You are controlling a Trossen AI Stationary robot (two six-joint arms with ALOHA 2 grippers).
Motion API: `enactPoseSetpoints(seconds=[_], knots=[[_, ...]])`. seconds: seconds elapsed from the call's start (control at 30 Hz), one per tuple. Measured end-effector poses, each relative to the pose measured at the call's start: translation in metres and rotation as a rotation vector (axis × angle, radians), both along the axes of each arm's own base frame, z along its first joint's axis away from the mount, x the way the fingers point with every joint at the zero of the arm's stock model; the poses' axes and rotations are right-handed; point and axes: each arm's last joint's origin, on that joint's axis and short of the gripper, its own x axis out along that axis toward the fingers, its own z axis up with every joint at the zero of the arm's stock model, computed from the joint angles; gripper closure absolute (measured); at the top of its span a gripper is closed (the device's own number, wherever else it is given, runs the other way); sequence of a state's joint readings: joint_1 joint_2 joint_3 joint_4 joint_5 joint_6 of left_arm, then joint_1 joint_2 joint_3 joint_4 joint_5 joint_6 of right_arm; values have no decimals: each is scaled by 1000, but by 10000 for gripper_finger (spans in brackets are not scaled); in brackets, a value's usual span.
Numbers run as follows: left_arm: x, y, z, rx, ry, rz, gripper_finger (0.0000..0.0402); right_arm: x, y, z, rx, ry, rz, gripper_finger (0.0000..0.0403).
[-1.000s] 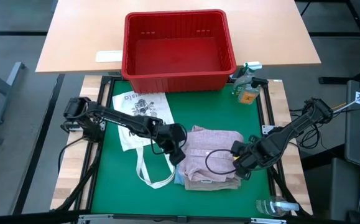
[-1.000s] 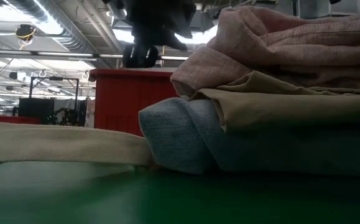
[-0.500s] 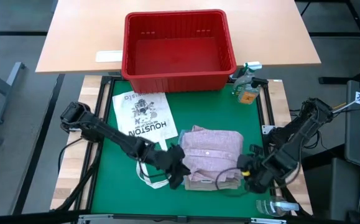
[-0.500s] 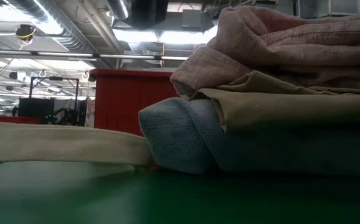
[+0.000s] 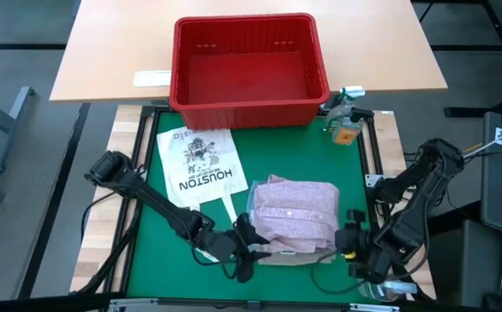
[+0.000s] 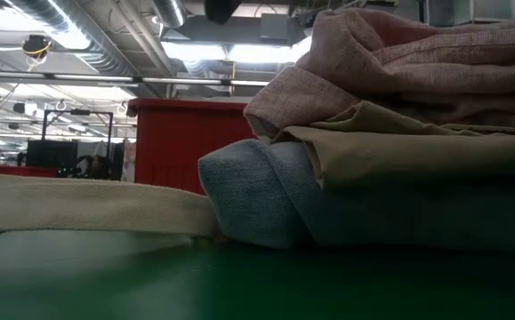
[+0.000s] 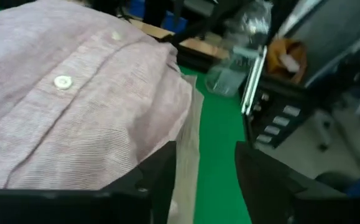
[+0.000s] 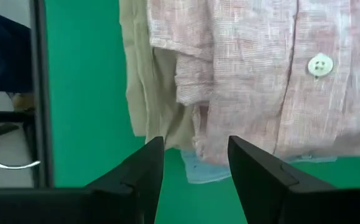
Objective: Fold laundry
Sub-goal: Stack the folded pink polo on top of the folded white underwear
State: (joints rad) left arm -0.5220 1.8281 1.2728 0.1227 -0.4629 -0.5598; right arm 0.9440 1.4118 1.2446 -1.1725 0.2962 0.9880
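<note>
Left hand [image 5: 244, 260] open, beside shirt [image 5: 296, 208] edge

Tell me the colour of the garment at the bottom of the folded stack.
Light blue denim jeans, clearest in the low view.

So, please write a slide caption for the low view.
Folded pink-mauve shirt atop tan cloth and blue denim jeans.

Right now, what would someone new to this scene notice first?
Probably the red basket, empty at the far end, and the folded stack on the green mat: pink shirt on top, khaki cloth under it, jeans at the bottom. The left claw and right claw, both open, flank the stack's near edge, and a printed tote bag lies flat to its left.
</note>
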Motion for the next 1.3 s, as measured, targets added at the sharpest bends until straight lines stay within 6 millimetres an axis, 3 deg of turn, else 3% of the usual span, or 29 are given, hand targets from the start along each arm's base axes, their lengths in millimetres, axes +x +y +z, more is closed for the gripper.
enactPoseSetpoints(seconds=[0.13,0.43,0.7,1.3], knots=[[1,-2,-6,105,7,-21,229,4,4,-7,-46,8,44,223],[1,-1,-13,143,38,9,233,13,13,-25,-160,7,57,224],[6,-3,-35,185,83,33,233,13,13,-26,-168,12,55,224],[0,1,-44,301,165,126,250,13,10,-26,-226,-21,43,224]])
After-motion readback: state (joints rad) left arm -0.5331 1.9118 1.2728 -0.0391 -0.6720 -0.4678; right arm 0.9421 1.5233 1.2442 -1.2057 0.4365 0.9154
